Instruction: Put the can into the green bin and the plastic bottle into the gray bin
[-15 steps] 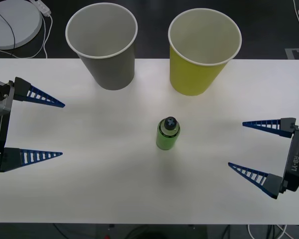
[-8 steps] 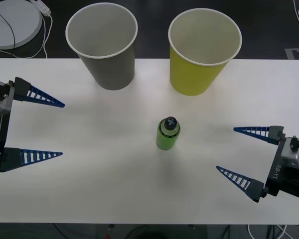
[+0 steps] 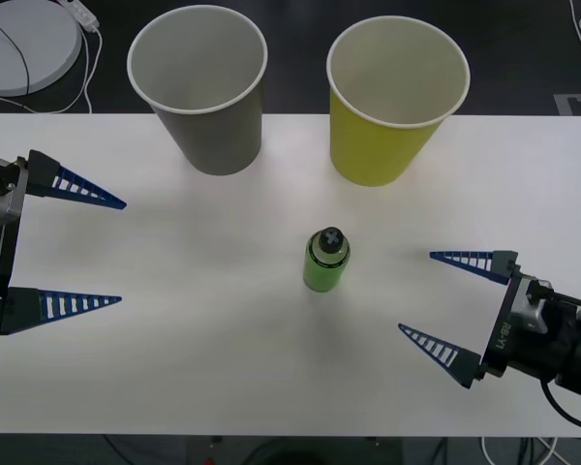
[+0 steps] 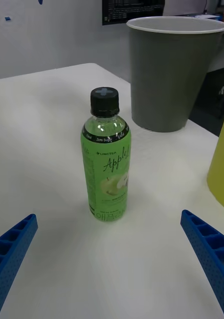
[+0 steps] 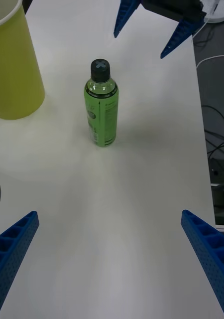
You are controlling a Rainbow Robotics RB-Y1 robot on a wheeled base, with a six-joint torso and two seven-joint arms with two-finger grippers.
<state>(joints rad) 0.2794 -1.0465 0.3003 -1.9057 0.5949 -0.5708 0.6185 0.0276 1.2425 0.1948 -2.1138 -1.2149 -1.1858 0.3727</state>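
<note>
Near the middle of the worktop [image 3: 223,378] stands the bottle [image 3: 325,260], upright, in front of the two bins and well apart from both: the gray bin [image 3: 201,87] lies behind it toward the robot's left, the green bin [image 3: 395,97] behind it toward the right. No can is to be seen.

Full of green liquid and capped, the bottle is likely to have some weight and to hold its shape under a squeeze. Its clear plastic and glossy label look slippery, and being slim and tall it would tip easily if nudged at the cap. The labelled body, about halfway up, seems the best place to hold: widest, straight-sided, below the narrowing shoulder.

To the bottle's right, near but not touching, the right pincer [image 3: 445,305] hangs wide open and empty, its fingers pointing at the bottle with room to spare on both sides. The left pincer [image 3: 116,252], far to the bottle's left, is also wide open and holds nothing.
</note>
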